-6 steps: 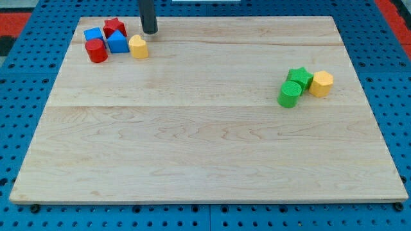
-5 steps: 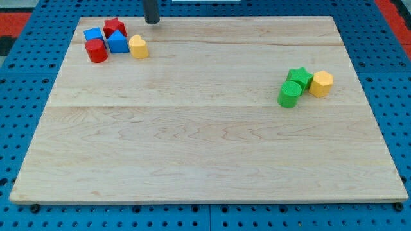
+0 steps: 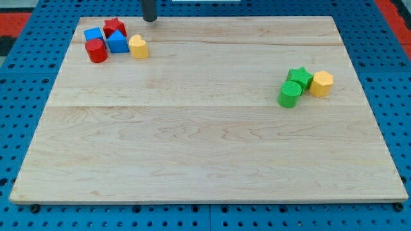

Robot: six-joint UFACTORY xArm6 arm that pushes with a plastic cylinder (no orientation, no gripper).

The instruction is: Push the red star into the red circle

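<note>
The red star sits near the board's top left corner, touching the blue triangle-like block below it and the blue cube to its left. The red circle, a red cylinder, stands just below the blue cube, apart from the star. My tip is at the board's top edge, to the right of the red star with a gap between them, and above the yellow block.
A green star, a green cylinder and a yellow hexagon block cluster at the view's right. The wooden board lies on a blue pegboard surface.
My tip has moved up towards the view's top edge of the board, away from the yellow block. No block has moved.
</note>
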